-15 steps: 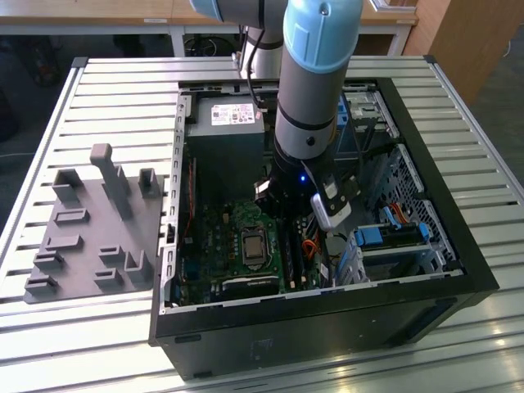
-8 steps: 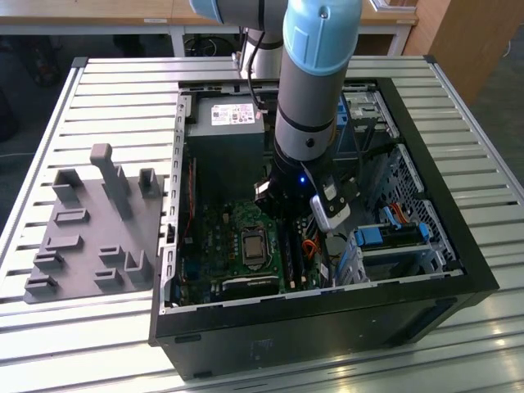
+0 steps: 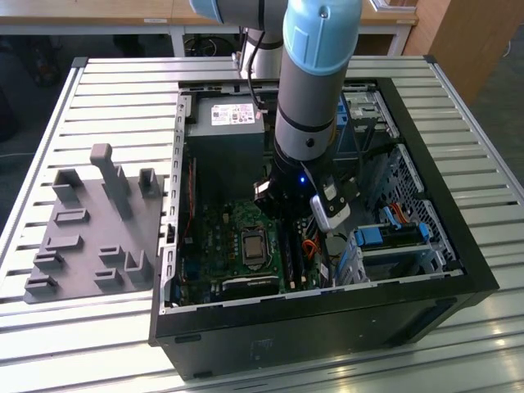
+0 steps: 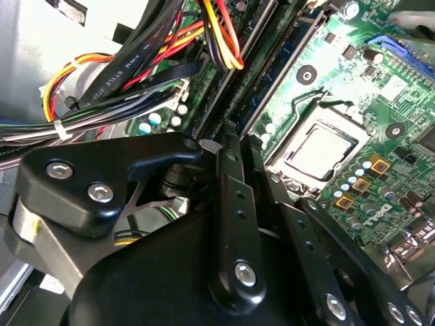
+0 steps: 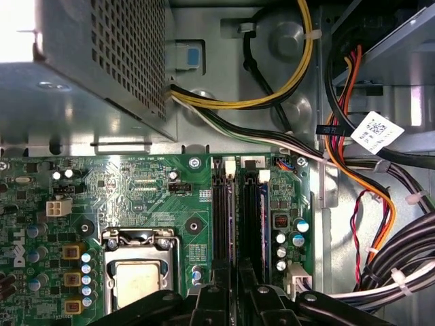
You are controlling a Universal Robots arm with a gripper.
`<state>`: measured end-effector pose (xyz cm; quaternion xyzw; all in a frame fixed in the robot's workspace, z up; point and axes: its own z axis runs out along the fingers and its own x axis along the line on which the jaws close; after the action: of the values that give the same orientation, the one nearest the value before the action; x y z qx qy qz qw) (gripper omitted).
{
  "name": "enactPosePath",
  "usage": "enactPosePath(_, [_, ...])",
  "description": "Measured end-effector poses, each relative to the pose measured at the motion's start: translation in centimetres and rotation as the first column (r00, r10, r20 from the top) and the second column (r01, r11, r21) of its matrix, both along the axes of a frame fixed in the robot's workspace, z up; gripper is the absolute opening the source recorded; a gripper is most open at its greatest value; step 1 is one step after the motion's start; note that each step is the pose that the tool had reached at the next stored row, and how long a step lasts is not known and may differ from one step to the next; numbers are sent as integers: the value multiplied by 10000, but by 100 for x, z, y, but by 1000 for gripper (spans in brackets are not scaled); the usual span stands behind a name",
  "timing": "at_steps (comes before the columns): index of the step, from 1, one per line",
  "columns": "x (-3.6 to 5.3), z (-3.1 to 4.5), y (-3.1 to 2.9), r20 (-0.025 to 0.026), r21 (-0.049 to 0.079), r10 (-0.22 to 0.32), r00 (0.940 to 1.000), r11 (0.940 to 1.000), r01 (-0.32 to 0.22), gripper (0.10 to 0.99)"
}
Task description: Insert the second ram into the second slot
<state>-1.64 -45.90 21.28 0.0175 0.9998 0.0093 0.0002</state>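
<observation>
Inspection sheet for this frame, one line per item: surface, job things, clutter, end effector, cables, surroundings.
Surface: slatted metal table carrying an open computer case.
Job's things: a blue ram stick stands in one of the memory slots beside the processor socket; whether it is fully seated cannot be told.
Clutter: grey fixture block with upright holders, on the table at the exterior view's left of the case.
End effector: the end effector is down inside the case, right over the memory slots.
Cables: bundled yellow, orange and black leads, tied, running beside the motherboard.
Surroundings: wooden furniture behind the table.
</observation>
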Motion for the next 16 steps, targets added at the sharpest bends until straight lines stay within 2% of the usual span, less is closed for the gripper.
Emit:
enactPosePath(4, [0,41,0,0,0,0,10000,10000,0,212])
enactPosePath(9, [0,153,0,-2,-1,0,10000,10000,0,196])
enactPosePath(10, [0,162,0,-2,-1,0,10000,10000,0,196])
enactPosePath(11, [0,162,0,-1,1,0,10000,10000,0,129])
enactPosePath(16, [4,144,0,-2,-1,0,10000,10000,0,106])
